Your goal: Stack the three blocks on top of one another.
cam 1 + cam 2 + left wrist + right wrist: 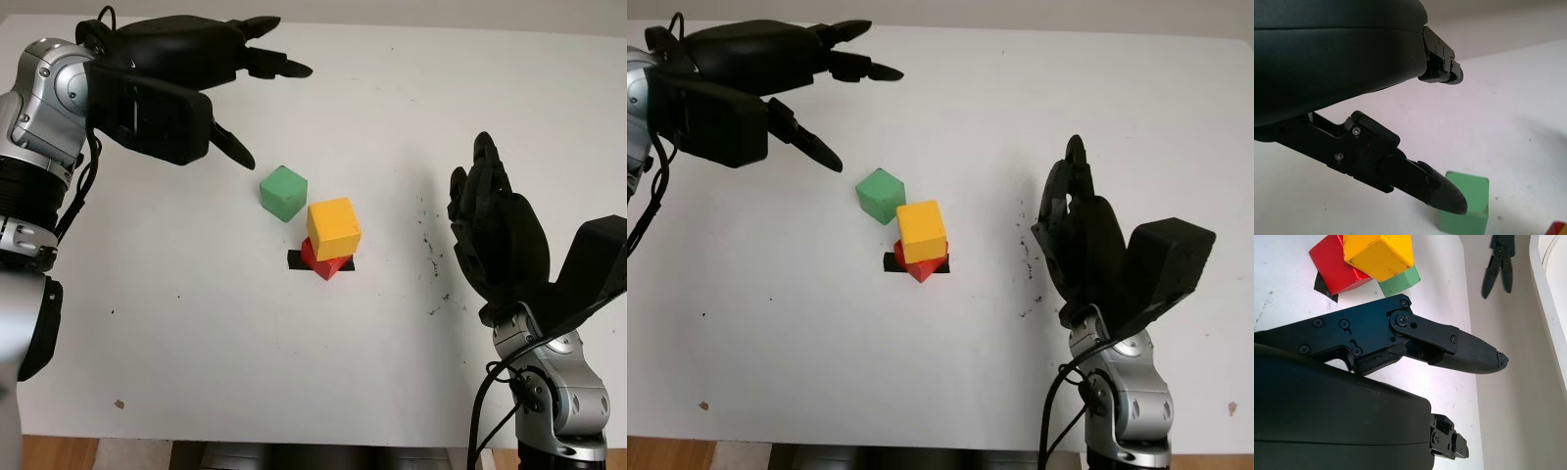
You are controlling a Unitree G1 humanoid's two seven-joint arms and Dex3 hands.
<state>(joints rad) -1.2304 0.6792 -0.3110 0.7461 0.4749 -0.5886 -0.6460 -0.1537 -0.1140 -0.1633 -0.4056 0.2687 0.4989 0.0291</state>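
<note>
- Left hand [211,69], black, hangs above the far left part of the white table [176,323], holding nothing; its fingertips [294,69] reach toward the right, and one lower finger slants down toward the green block without touching it.
- Green block [283,192] sits on the table just right of that hand's fingertips, turned so one corner faces the robot; as a cube it has no long axis to speak of.
- Yellow block [335,227] rests on top of the red block [323,262], just right of and nearer than the green one, close beside it; whether the two touch cannot be told. Its top face tilts slightly and its edges are skewed against the block under it.
- Red block stands on a small patch of black tape [297,259], with one corner poking out toward the robot.
- Right hand [495,240] stands upright well to the right of the stack, open and holding nothing, fingers pointing away from the robot.
</note>
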